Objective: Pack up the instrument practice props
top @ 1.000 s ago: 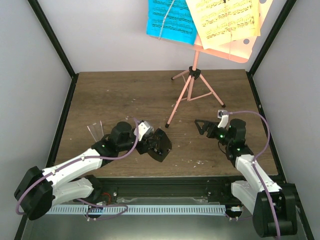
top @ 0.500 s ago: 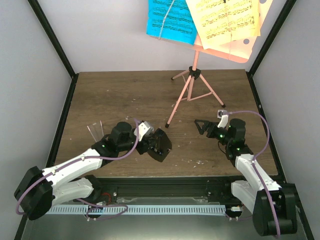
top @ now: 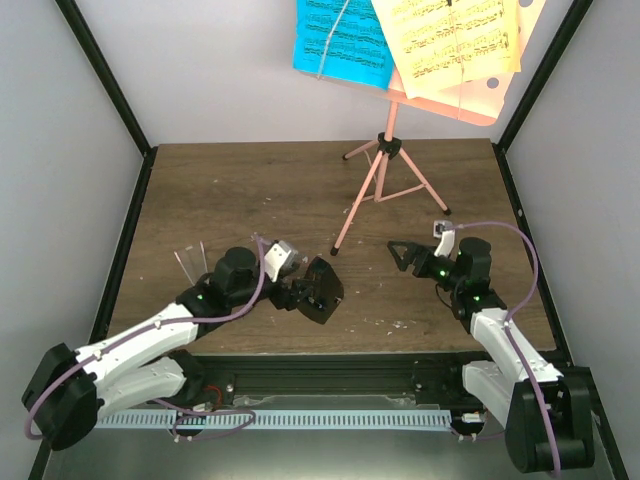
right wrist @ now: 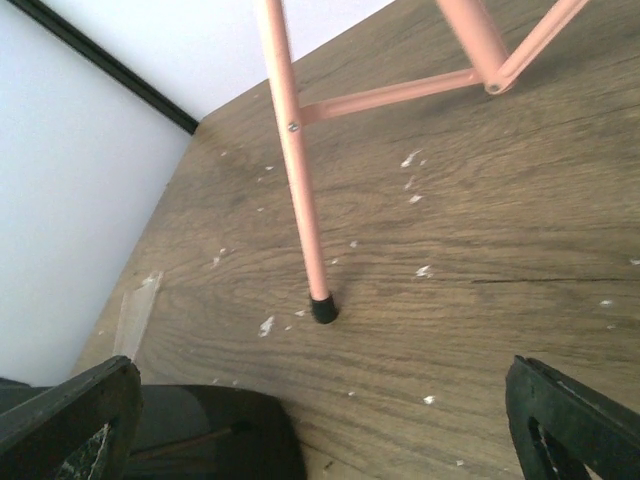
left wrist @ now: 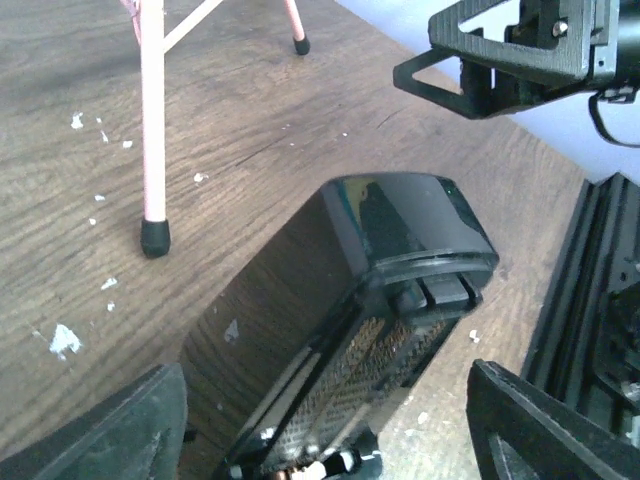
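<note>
The salmon-pink music stand (top: 385,150) stands at the back of the table on thin tripod legs. Blue (top: 343,38) and yellow (top: 450,40) sheet-music pages rest on its desk. The small black metronome (top: 322,290) lies on its side near the front, by the stand's near leg (left wrist: 152,120). My left gripper (top: 298,292) is open, with its jaws wide apart on either side of the metronome's (left wrist: 370,290) base and a gap on the right side. My right gripper (top: 400,252) is open and empty, pointing left toward the leg's foot (right wrist: 322,308). The metronome (right wrist: 200,435) shows at its lower left.
A small clear plastic piece (top: 188,262) lies left of the left arm and also shows in the right wrist view (right wrist: 135,310). White flecks are scattered on the wood table (top: 250,190). Black frame posts (top: 110,95) and pale walls bound the sides.
My left gripper has opened wider at the metronome, which stays lying in place. The right arm has barely moved.
</note>
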Tool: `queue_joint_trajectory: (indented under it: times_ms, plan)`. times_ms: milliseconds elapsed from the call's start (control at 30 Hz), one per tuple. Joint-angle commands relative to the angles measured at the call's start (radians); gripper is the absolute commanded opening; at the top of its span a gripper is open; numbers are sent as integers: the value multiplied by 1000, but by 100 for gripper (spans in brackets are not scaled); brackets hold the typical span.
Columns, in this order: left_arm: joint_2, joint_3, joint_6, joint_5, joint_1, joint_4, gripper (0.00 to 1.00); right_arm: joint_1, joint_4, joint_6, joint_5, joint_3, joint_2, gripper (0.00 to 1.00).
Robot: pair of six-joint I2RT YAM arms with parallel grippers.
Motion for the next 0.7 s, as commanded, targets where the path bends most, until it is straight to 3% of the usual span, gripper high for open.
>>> queue_joint_trajectory:
  times_ms: [0, 100, 333, 500, 667]
  plan:
    - [-63, -84, -212, 58, 22, 54, 82, -5, 10, 53, -161, -6, -17, 100]
    - [-84, -178, -313, 103, 36, 127, 87, 73, 67, 96, -215, -84, -22, 100]
    - [-159, -304, -472, 117, 171, 212, 92, 552, 9, 120, 177, -166, -98, 100]
    - [-232, -180, -456, 30, 348, -55, 94, 845, 22, 119, 490, -187, -76, 100]
    - [-263, -67, -445, 22, 563, -231, 97, 1055, 123, 116, 716, -166, 70, 100]
